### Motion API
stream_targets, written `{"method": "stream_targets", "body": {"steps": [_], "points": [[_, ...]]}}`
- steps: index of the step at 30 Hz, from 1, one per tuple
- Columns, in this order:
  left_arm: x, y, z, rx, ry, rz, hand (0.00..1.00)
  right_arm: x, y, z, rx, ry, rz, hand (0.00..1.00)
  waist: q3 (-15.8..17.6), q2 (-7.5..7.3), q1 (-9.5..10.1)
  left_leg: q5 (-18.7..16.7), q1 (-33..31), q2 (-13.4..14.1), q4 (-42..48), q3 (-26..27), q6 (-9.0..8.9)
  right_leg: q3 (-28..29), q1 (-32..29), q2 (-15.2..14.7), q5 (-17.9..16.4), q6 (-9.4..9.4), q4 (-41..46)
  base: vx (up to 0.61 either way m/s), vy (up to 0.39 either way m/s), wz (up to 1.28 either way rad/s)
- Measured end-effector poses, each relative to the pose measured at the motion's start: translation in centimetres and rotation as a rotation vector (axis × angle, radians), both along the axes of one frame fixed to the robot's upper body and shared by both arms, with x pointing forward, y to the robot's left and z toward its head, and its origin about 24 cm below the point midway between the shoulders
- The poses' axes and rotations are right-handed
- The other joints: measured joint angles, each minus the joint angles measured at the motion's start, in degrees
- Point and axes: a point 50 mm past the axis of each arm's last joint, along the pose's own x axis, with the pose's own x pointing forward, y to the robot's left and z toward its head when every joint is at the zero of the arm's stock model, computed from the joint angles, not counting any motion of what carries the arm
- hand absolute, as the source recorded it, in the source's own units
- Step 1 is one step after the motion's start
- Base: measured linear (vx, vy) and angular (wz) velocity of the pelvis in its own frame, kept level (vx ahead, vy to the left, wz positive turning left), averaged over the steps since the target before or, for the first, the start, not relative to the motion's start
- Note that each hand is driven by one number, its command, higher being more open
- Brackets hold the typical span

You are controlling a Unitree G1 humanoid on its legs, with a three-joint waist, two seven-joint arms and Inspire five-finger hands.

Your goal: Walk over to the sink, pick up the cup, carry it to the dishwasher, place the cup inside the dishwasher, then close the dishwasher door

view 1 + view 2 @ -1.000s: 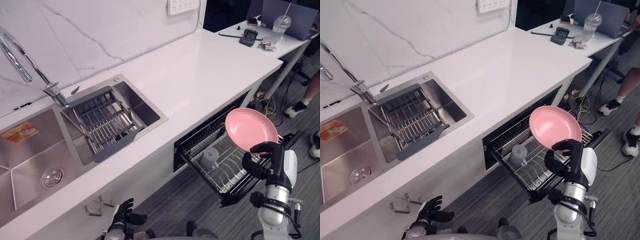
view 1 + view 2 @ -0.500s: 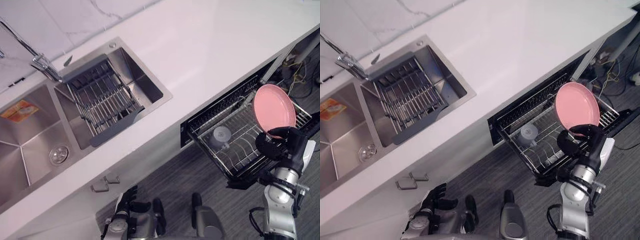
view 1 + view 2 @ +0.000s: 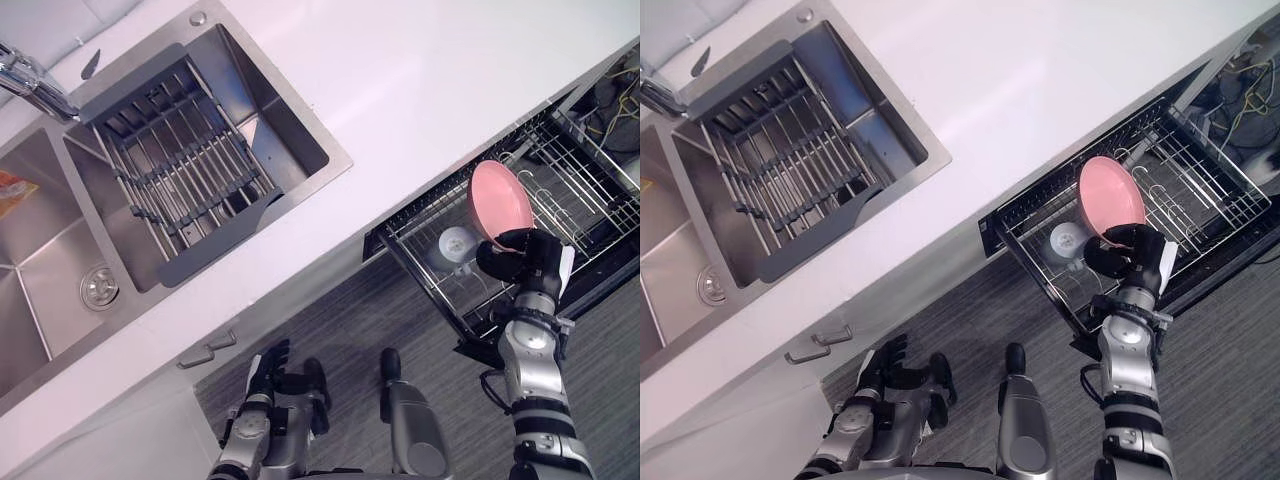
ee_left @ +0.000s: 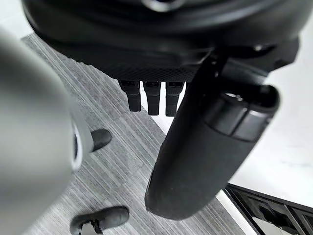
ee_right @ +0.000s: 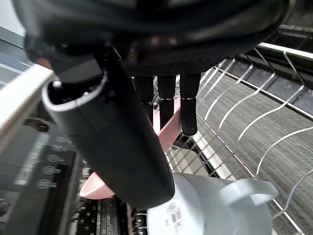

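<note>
Kitchen: white counter, sink at 10 o'clock, dishwasher rack pulled out at 3 o'clock over grey floor.
My view has swung down. The pink plate now hangs lower over the rack, pinched by the right hand. The cup sits in the rack at the plate's 8 o'clock, so I judge it already loaded. The left hand is slack-fingered and empty at 6 o'clock.

A kitchen: a white countertop carries a stainless double sink with faucet and drain rack, above a pulled-out dishwasher and grey plank floor.
</note>
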Motion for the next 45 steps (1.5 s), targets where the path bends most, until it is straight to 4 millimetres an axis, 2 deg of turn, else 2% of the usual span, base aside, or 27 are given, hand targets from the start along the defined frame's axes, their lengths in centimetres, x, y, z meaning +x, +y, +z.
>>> {"method": "stream_targets", "body": {"steps": [4, 5, 11, 21, 33, 38, 42, 45], "points": [[0.5, -1.0, 0.3, -0.026, -0.011, -0.004, 0.90, 1.4, -0.4, 0.8, 0.034, -0.011, -0.017, 0.30, 0.7, 0.02, 0.00, 0.0, -0.5, 0.0, 0.0, 0.0, 0.00, 0.0, -0.3, 0.0, 0.1, 0.08, -0.2, 0.00, 0.000, 0.00], [0.5, -1.2, 0.3, -0.030, -0.011, -0.005, 0.90, 1.7, -0.4, 1.0, 0.049, -0.015, -0.021, 0.90, 0.7, 0.02, 0.01, 0.0, -0.5, 0.0, 0.0, 0.0, 0.01, 0.0, -0.3, 0.0, 0.1, 0.09, -0.3, 0.00, 0.000, 0.00], [0.8, -1.6, 0.4, -0.034, -0.018, 0.010, 0.90, 2.2, -0.6, 1.1, 0.098, -0.018, -0.074, 0.90, 0.8, 0.02, 0.74, 0.0, -0.7, -0.1, -0.2, -0.1, 0.01, 0.1, -0.3, 0.0, 0.4, 0.37, -0.8, 0.00, 0.000, 0.00], [0.9, -1.5, 0.5, -0.034, -0.021, 0.029, 0.90, 2.0, 0.0, 0.6, 0.140, -0.025, -0.105, 0.90, 0.8, -0.03, 1.20, 1.5, -0.7, -0.7, -1.6, 0.2, 0.63, 0.6, 0.1, -0.1, 3.1, 0.70, -3.8, -0.02, 0.009, -0.01], [0.8, -1.2, 0.4, -0.032, -0.006, 0.036, 0.90, -2.0, 1.9, -0.2, 0.088, -0.065, -0.081, 0.90, 0.9, -0.42, 1.29, 2.5, 1.3, -0.9, -4.1, -0.9, 1.30, 0.4, 3.5, 0.3, 6.6, 0.73, -8.5, -0.04, 0.008, 0.00], [0.6, -0.6, 0.2, -0.026, 0.009, 0.045, 0.90, -4.5, 2.6, -0.9, 0.072, -0.058, -0.091, 0.90, 0.6, -1.67, 0.96, 2.9, 2.6, -0.7, -5.2, -1.3, 1.16, -0.3, 5.3, 0.6, 6.8, 0.67, -10.2, 0.03, -0.004, 0.04], [0.2, 0.3, -0.1, 0.007, 0.029, 0.036, 0.90, -6.2, 3.5, -1.6, 0.082, -0.043, -0.084, 0.90, -1.0, -4.10, 0.64, 2.9, 3.4, -0.7, -5.1, -1.5, 1.16, -0.3, 6.9, 0.7, 6.8, 0.68, -11.8, 0.07, 0.004, -0.02], [-0.2, 0.8, -0.5, 0.009, 0.058, 0.050, 0.90, -7.2, 4.1, -2.3, 0.092, -0.024, -0.083, 0.90, -2.6, -5.36, 0.49, 2.9, 4.5, -0.7, -5.0, -1.6, 1.18, -0.6, 8.7, 0.6, 6.8, 0.69, -12.9, 0.07, 0.006, 0.02]]}}
